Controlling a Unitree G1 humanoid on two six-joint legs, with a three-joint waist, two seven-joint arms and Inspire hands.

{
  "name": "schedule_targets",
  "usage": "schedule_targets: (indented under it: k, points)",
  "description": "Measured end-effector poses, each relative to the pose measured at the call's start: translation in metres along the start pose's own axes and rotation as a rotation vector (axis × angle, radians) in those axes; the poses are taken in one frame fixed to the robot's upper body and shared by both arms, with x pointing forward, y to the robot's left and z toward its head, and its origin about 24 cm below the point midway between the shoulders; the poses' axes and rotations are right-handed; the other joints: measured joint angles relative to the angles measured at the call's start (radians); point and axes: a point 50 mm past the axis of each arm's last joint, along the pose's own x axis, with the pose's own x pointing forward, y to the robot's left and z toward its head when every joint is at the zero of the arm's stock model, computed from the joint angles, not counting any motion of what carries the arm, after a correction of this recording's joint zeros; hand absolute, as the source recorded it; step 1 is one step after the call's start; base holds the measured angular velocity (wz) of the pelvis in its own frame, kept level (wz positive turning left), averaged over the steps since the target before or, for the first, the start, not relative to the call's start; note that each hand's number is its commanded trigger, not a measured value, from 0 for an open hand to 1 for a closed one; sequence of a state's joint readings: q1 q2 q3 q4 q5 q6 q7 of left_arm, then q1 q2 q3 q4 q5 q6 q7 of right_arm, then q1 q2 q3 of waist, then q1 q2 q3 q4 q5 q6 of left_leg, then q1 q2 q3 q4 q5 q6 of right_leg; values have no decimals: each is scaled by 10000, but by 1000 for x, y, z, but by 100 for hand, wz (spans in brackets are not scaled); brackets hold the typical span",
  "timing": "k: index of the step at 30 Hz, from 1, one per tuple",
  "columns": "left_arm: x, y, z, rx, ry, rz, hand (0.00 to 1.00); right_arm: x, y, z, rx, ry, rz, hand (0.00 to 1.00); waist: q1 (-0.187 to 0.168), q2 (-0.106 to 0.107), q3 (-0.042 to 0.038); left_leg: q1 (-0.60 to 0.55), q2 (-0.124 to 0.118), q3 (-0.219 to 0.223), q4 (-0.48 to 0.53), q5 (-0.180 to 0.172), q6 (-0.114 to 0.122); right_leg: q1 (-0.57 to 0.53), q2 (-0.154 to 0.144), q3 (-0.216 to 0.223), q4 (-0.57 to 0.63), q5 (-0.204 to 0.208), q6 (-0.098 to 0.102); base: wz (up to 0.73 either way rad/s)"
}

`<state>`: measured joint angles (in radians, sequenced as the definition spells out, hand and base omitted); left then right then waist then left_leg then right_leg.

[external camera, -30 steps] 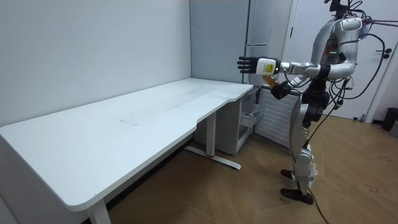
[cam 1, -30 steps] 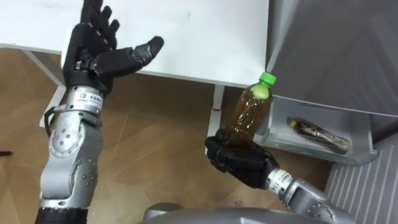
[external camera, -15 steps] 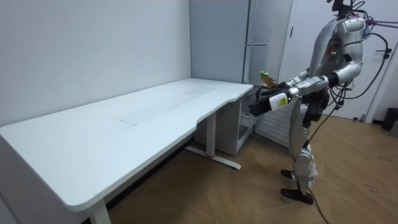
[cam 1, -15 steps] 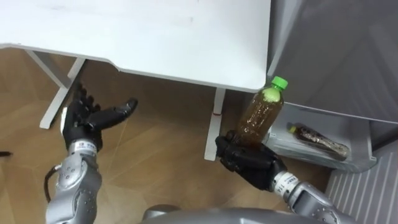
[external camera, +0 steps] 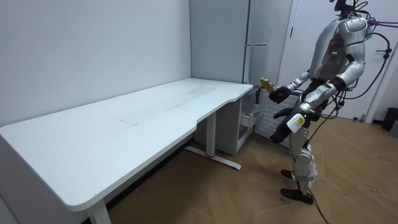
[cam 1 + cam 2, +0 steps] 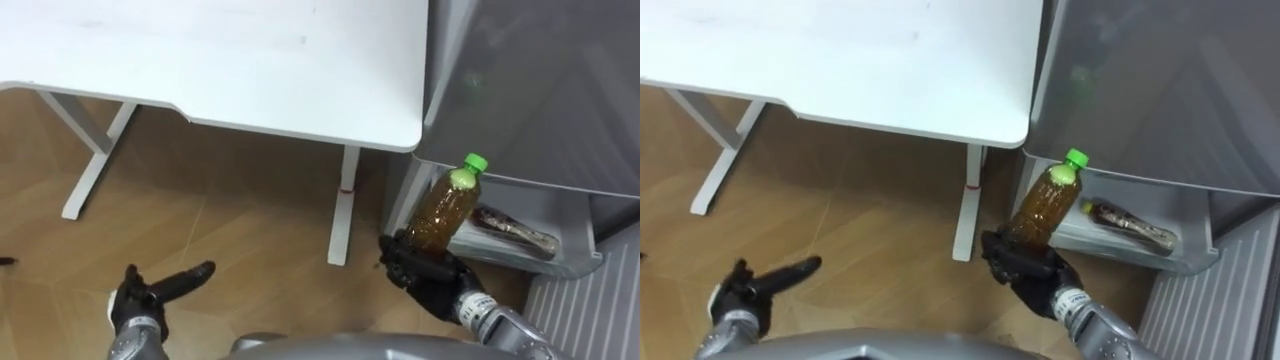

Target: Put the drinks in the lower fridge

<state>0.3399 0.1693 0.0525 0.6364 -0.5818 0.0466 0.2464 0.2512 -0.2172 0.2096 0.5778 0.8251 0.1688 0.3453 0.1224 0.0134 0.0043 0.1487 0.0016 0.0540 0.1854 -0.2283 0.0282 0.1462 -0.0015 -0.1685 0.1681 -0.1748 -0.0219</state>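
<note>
A clear bottle of brown tea with a green cap (image 6: 442, 208) stands upright in my right hand (image 6: 424, 276), whose fingers are curled round its base. It hangs just left of the open lower fridge drawer (image 6: 520, 252), in front of it. Inside that drawer lies a dark bottle (image 6: 514, 225) on its side. My left hand (image 6: 150, 296) is low at the lower left over the wooden floor, fingers straight and holding nothing. In the room view I stand facing the fridge (image 5: 261, 37) with the bottle (image 5: 266, 83) held out at about waist height.
A white desk (image 6: 250, 60) fills the upper left, its leg (image 6: 342, 205) close beside the drawer. The grey fridge front (image 6: 540, 90) rises above the drawer. A ribbed grey panel (image 6: 580, 310) stands at the lower right. Wooden floor lies open under my left hand.
My left arm has dropped from a raised position in front of the desk down to near my side. The right hand with the bottle has moved right, closer to the drawer.
</note>
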Motion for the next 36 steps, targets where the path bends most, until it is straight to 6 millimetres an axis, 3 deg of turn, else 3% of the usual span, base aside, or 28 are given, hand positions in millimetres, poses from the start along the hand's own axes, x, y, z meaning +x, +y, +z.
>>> schedule_targets:
  k: [7,14,17,27,36]
  points:
    - [-2,15,-24,266,1013,336,0,-5,-18,-10,299,393,-1340,100,-180,-15,-8,-11,1,-12,1,-1,3,18,-33,-75,-19,-17,27,0]
    - [-5,31,-53,1091,2157,349,0,-15,-42,-34,1319,988,-2894,100,-349,-30,-10,72,-53,-26,-163,-1,0,111,14,-45,-177,-24,37,1]
    - [-6,32,-56,1647,2280,135,0,-19,-48,-39,1493,1105,-3256,100,-401,0,18,68,-56,-23,-148,-1,0,109,7,-43,-183,-24,37,0]
    - [-7,27,-59,4604,2079,-451,0,-11,-44,-19,2663,-192,-3243,100,-682,-50,7,-67,-74,-4,-176,1,4,-94,21,60,-175,-31,47,-1]
    - [-8,28,-69,5074,2534,-603,0,-7,-44,-2,4822,-1859,-3292,100,-693,85,7,-36,-69,-12,-175,1,4,-42,19,37,-162,-32,48,0]
